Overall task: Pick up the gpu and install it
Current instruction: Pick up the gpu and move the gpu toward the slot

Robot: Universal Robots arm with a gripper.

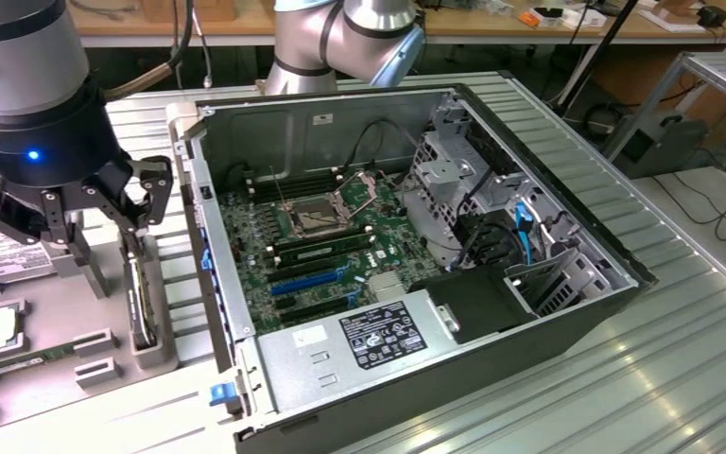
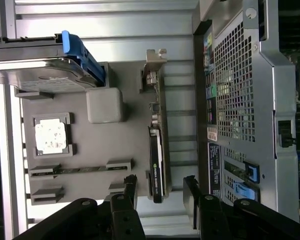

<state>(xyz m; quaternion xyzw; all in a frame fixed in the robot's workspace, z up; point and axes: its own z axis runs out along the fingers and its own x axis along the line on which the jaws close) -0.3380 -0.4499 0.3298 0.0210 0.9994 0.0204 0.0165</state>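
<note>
You are holding the gripper (image 2: 160,185) wide open above the gpu (image 2: 156,155), standing edgewise in the tray (image 2: 90,150) on the exterior view's left.

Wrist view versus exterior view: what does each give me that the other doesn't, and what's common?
Wrist view: the gpu's top edge along its full length, lined up between the open gripper's fingers, and the case's perforated back panel. Exterior view: the open case's inside, with the motherboard and its blue slots. Both: the gpu standing on edge in the gray tray, the gripper over it, and the hard drive nearby.
</note>
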